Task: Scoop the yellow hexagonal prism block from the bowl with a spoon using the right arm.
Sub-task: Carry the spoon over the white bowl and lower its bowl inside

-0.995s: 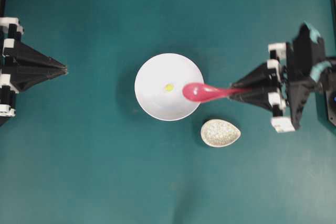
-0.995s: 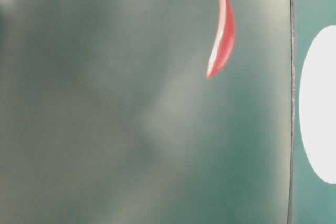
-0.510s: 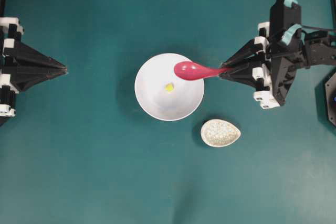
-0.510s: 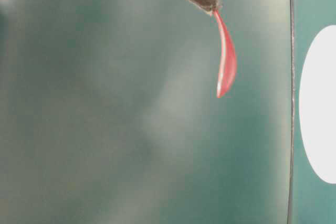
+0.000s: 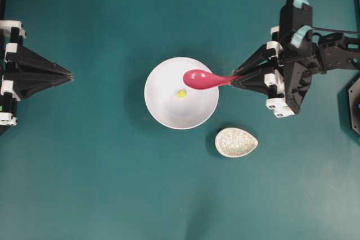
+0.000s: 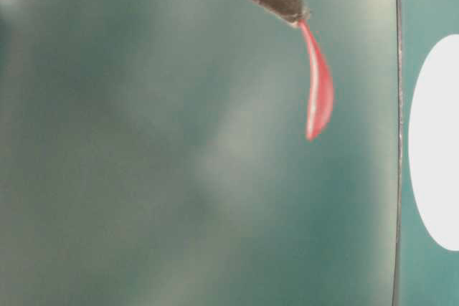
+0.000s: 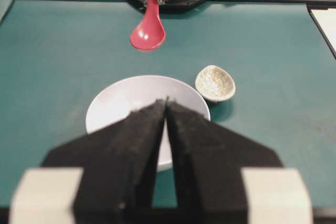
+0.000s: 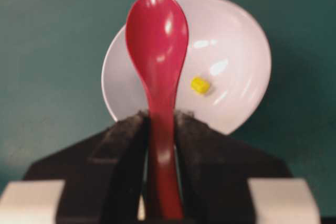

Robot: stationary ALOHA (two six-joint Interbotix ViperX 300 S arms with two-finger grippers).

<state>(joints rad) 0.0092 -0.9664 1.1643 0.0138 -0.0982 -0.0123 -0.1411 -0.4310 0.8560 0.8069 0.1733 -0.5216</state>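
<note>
The tiny bright yellow hexagonal prism block (image 5: 181, 93) lies inside the smooth round white bowl (image 5: 163, 113), below the oval scoop of the glossy magenta spoon (image 5: 201, 78), whose short handle the right gripper (image 5: 236, 80) pinches, while the left gripper (image 5: 68, 73) rests with jaws together at the far side.

No legible text, label, brand, number or sign on anything.
</note>
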